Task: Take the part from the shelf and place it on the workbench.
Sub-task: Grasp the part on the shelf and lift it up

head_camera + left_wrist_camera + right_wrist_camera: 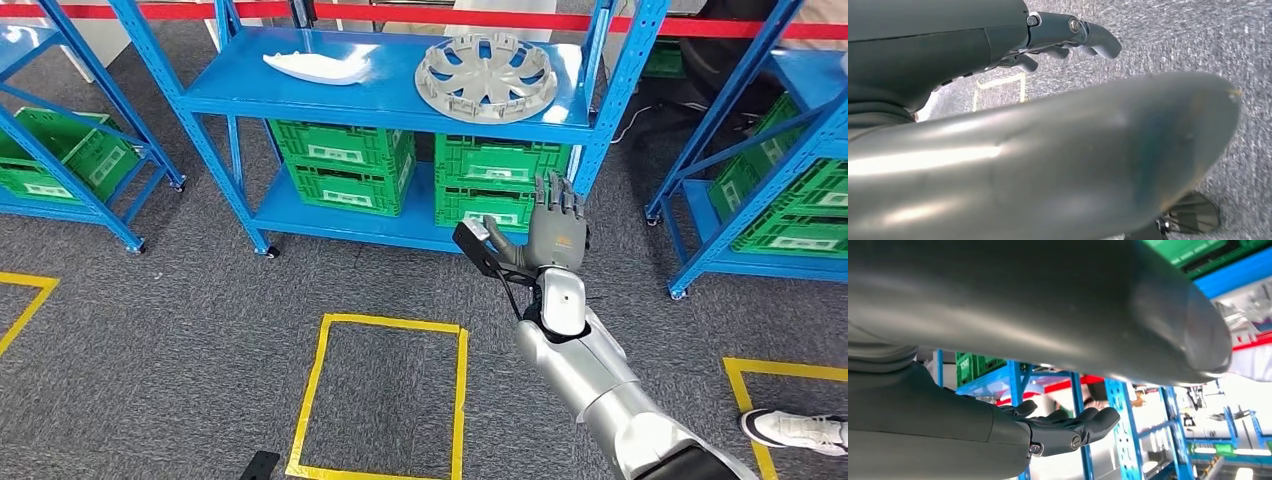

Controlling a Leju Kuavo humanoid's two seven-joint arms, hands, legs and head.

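Observation:
Two parts lie on the top board of the blue shelf [380, 100]: a round grey wheel cover [486, 75] at the right and a long white moulded part [318, 67] at the left. My right hand [555, 235] is raised in front of the shelf, below the wheel cover, fingers straight and apart, holding nothing. In the right wrist view its fingers [1068, 427] stretch out toward the blue uprights. My left hand [1068, 35] hangs over the grey carpet with its fingers loosely extended and nothing in them.
Green crates [345, 160] fill the shelf's lower level. More blue shelves with green crates stand at the left [60, 150] and right [780, 170]. A yellow tape square [385, 395] marks the carpet before me. A person's shoe [800, 430] is at the lower right.

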